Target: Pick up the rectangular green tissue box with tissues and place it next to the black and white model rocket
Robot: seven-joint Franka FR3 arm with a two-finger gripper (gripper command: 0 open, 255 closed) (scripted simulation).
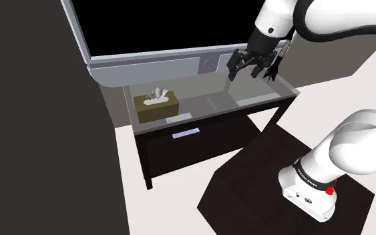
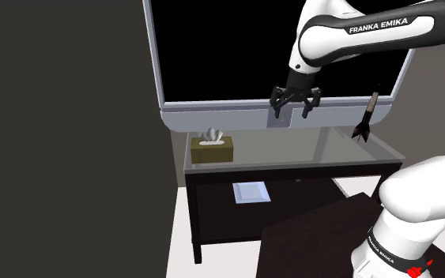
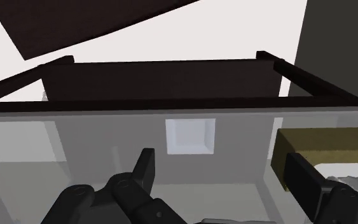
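Nearest, the arm's white base (image 1: 316, 180) stands on a dark mat (image 1: 246, 187). Beyond it is a dark table (image 2: 292, 170) with a glass top and a pale square dish on its lower shelf. The tissue box (image 1: 156, 107) is a low olive-green block with white tissue crumpled out of its top, resting toward the shoulder view's left end. The gripper (image 2: 294, 110) hovers above the glass, fingers spread wide and holding nothing. The black rocket (image 2: 367, 117) stands upright, well apart from the box. Behind is a grey-framed black screen (image 2: 228, 117).
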